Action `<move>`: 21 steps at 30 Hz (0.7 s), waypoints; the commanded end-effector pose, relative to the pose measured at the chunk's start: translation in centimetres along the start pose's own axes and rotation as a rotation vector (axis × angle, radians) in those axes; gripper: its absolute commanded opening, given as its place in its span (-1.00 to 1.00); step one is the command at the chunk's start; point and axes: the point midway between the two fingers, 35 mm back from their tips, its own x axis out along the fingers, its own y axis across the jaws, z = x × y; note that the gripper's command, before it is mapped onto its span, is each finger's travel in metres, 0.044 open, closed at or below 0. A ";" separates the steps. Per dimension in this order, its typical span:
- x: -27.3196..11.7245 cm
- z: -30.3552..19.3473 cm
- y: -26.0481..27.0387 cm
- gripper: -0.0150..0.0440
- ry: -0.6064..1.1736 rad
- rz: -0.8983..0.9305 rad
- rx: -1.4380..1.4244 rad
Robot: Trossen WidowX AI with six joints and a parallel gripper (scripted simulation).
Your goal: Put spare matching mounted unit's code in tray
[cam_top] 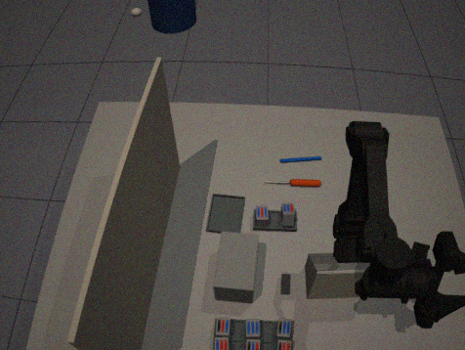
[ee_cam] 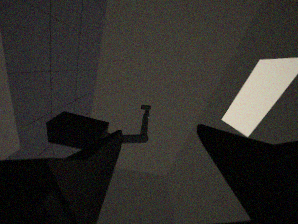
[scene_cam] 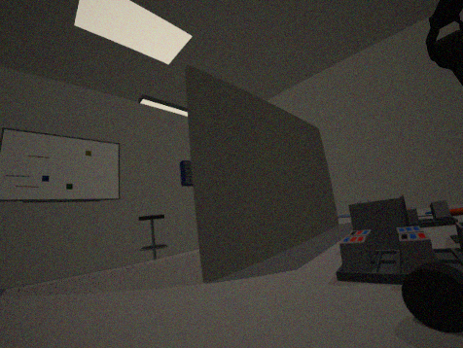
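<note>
Mounted unit's code unreadable, gripper spread wide

The gripper (cam_top: 450, 281) (ee_cam: 159, 131) stands wide open with nothing between its fingers, at the right edge of the top view, where a finger is cut off. The mounted unit cannot be singled out with certainty, and no code on a back is legible. The wrist view shows a dark block (ee_cam: 77, 131) beside the left-hand finger, nearly lost in shadow.

The striped spares sit in a large rack (cam_top: 237, 334) (scene_cam: 370, 277); the top view's lower edge cuts off its near row, and a black round shape (scene_cam: 434, 297) covers part of it in the exterior view. Two more striped blocks stand in a small holder (cam_top: 274, 227). The tray (cam_top: 226, 213) lies beside that holder, bare inside; in the exterior view it cannot be made out
</note>
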 end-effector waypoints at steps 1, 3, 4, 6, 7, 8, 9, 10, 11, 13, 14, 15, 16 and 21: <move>0.0 0.0 0.0 0.95 0.000 0.000 0.000; 0.0 0.0 0.0 1.00 0.000 0.000 0.000; 0.0 0.0 0.0 1.00 0.000 0.000 0.000; 0.0 0.0 0.0 1.00 0.000 0.000 0.000; -0.1 -0.2 0.0 1.00 0.011 0.001 0.014; -0.6 -0.8 0.0 1.00 0.044 0.005 0.056; -1.3 -1.7 0.0 1.00 0.098 0.010 0.127; -2.4 -2.8 0.1 1.00 0.165 0.013 0.215; -3.4 -3.8 0.2 1.00 0.232 0.013 0.302; -5.8 -5.7 0.6 1.00 0.364 0.004 0.479; -7.1 -6.6 0.8 1.00 0.430 -0.004 0.567; -8.4 -7.3 1.1 1.00 0.495 -0.016 0.655; -9.8 -8.0 1.4 1.00 0.561 -0.030 0.743; -17.6 -9.7 3.1 1.00 0.878 -0.157 1.166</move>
